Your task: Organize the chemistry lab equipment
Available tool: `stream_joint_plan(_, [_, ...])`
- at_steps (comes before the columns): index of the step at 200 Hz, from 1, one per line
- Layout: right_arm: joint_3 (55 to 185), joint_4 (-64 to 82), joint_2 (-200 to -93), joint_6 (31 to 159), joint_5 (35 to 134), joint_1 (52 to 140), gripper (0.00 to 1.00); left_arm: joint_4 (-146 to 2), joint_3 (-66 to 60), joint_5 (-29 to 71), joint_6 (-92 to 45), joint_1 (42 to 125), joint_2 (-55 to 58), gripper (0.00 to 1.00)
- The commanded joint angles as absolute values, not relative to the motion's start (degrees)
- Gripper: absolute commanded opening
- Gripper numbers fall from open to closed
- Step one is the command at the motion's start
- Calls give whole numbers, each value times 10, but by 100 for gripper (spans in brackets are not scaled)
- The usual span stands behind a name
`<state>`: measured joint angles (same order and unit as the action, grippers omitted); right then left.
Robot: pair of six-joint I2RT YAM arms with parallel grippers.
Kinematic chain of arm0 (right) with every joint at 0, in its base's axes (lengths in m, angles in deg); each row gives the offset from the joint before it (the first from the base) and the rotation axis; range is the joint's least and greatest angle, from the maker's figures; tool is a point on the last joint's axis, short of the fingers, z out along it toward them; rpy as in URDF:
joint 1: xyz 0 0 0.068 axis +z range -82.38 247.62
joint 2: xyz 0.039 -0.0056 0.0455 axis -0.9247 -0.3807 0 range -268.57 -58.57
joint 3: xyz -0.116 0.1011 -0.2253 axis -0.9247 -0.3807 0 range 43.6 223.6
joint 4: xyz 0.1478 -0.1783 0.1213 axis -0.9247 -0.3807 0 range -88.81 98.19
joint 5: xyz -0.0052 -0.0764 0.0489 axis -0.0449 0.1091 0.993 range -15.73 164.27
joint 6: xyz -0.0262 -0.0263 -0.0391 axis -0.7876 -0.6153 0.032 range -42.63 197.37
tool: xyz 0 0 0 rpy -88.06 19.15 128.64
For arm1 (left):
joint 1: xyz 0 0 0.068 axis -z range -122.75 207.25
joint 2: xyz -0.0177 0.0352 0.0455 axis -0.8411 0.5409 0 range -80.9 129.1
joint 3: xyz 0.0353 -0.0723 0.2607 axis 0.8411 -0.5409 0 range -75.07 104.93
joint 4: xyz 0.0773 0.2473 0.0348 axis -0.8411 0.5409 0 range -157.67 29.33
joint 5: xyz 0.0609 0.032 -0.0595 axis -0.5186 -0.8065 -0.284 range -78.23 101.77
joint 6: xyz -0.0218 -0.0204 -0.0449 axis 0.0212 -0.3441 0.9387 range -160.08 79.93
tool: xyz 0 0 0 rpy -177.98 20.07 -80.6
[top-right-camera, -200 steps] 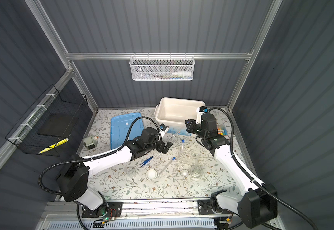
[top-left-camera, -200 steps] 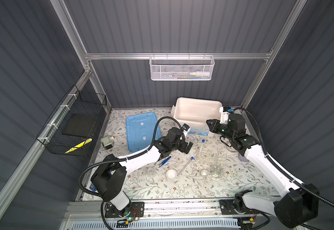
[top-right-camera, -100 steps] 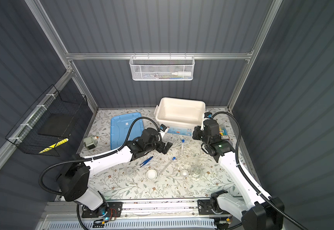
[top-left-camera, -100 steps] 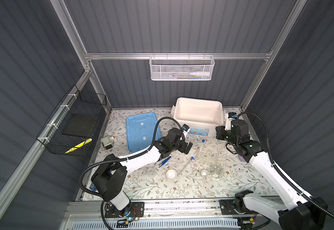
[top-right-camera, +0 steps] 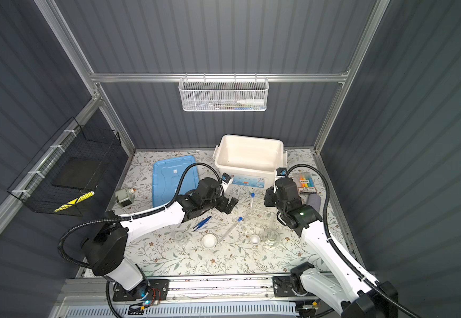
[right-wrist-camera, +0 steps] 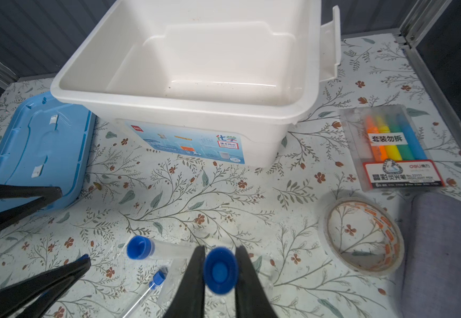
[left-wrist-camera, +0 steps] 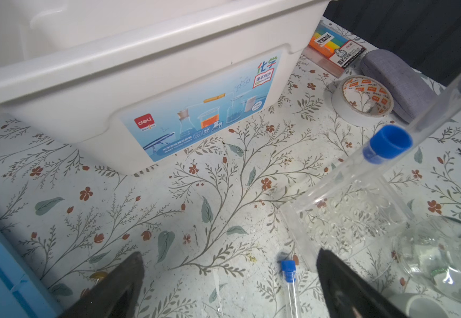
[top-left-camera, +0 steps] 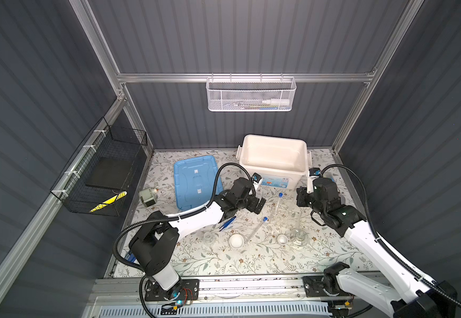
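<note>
Right gripper (right-wrist-camera: 220, 252) clamped on blue-capped test tube (right-wrist-camera: 219, 271), in front of white bin (right-wrist-camera: 185, 110). Left gripper (left-wrist-camera: 229, 256) spread wide, empty, also before bin. Likely step: racking tube. Next: lower it upright into clear rack (left-wrist-camera: 347, 217).

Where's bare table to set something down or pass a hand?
Free: front table strip between the dishes and the rail; the patch bordered by white bin, blue lid and tape roll. Crowded: around the rack, with lying test tube, flask and tweezers; open left gripper and right gripper, shut on a capped tube, hang nearby.
</note>
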<state>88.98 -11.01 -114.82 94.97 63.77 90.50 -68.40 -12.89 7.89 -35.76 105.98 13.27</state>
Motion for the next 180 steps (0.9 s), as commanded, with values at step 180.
stream_joint_plan(180, [836,-1,-1188,936,570,968,14,-653,-140,80,-358,1063,139,100])
